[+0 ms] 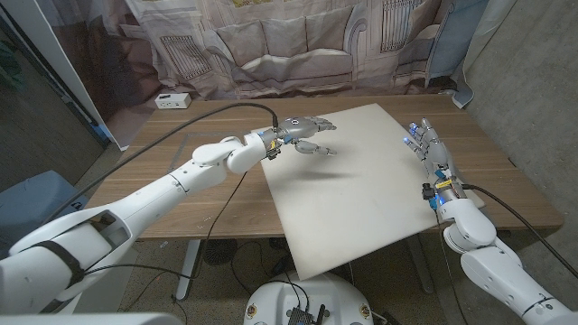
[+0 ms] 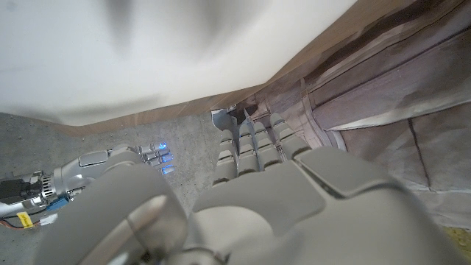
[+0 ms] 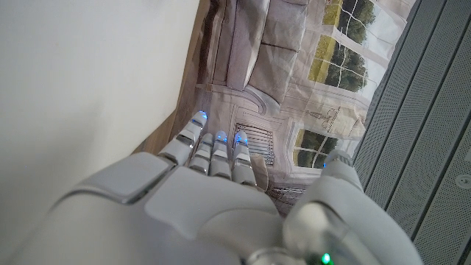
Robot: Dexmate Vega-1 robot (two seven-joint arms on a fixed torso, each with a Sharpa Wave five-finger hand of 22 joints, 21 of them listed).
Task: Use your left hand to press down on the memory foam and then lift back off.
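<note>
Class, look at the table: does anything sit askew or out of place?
Yes. The memory foam lies turned at an angle to the wooden table, and its near corner hangs past the table's front edge.

Robot test lab or recording studio, not real home. Printed backdrop (image 1: 289,45) of sofa and windows hangs behind wooden table (image 1: 217,181) as fake living room. Bare grey wall (image 1: 533,81) on right. Loose cables (image 1: 226,257) trail under table. Small white box (image 1: 172,100) sits at far table corner.
</note>
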